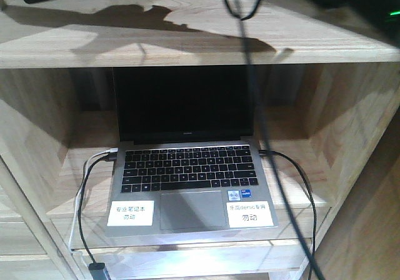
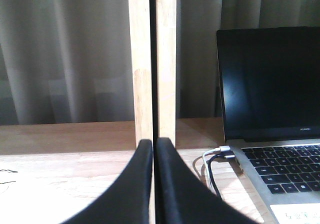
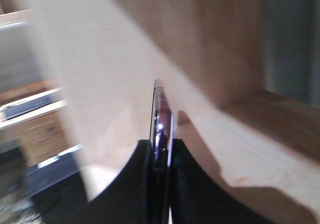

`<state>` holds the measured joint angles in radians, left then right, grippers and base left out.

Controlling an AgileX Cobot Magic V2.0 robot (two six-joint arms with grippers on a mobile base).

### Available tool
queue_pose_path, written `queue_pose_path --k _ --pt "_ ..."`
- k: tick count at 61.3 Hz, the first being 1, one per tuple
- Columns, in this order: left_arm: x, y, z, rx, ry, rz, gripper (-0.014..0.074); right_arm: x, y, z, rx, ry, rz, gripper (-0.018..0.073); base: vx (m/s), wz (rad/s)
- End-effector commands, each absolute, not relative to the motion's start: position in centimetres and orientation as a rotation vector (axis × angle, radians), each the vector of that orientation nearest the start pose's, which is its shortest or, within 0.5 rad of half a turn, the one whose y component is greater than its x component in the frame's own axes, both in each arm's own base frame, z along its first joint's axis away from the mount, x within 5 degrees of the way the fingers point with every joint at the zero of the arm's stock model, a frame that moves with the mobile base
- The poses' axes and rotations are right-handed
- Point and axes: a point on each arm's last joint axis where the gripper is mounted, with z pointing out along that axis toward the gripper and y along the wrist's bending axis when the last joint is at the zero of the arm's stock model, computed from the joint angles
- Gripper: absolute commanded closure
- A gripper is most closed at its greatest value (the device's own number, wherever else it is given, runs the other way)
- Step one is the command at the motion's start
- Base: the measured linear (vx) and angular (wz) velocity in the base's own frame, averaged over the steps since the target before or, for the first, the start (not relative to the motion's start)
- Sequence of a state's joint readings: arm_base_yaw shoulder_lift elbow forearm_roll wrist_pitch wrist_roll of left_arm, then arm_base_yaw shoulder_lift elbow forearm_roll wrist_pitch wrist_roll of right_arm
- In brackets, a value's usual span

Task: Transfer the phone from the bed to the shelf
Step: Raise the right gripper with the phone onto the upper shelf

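Observation:
In the right wrist view my right gripper (image 3: 162, 146) is shut on the phone (image 3: 161, 111). The phone shows edge-on as a thin glossy slab with a pinkish metallic rim, standing up between the black fingers. It hangs above a pale wooden board of the shelf (image 3: 240, 149), and the view is blurred. My left gripper (image 2: 154, 145) is shut with nothing in it, low over a shelf board (image 2: 60, 174) and pointing at two wooden uprights (image 2: 150, 59). The front view shows the shelf (image 1: 187, 49) with an arm's shadow on its upper board. The bed is out of view.
An open silver laptop (image 1: 187, 167) stands in the lower compartment, also at the right of the left wrist view as the laptop (image 2: 272, 84). Cables (image 1: 84, 192) plug into its sides. A dark cable (image 1: 250, 74) hangs down in front. Grey curtains (image 2: 65, 54) lie behind the shelf.

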<state>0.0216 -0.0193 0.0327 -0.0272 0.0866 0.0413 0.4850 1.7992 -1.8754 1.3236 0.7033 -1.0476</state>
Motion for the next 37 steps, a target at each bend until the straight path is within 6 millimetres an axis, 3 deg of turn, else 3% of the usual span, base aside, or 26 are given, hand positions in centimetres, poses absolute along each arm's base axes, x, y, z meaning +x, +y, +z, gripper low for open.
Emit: queue_pose_path --k 1,18,37 --pt "5.4 0.1 21.1 -0.015 1.481 0.009 0.0595 33.7 24.2 47.6 -0.662 1.432 1.063 0.0561 0.00 0.00" --pt "5.4 0.1 21.1 -0.015 1.481 0.009 0.0595 36.8 25.2 44.2 -0.598 1.511 1.016 0.0561 0.00 0.00" --pt "5.4 0.1 21.1 -0.015 1.481 0.009 0.0595 38.3 25.9 41.9 -0.580 1.568 1.012 0.0529 0.00 0.00"
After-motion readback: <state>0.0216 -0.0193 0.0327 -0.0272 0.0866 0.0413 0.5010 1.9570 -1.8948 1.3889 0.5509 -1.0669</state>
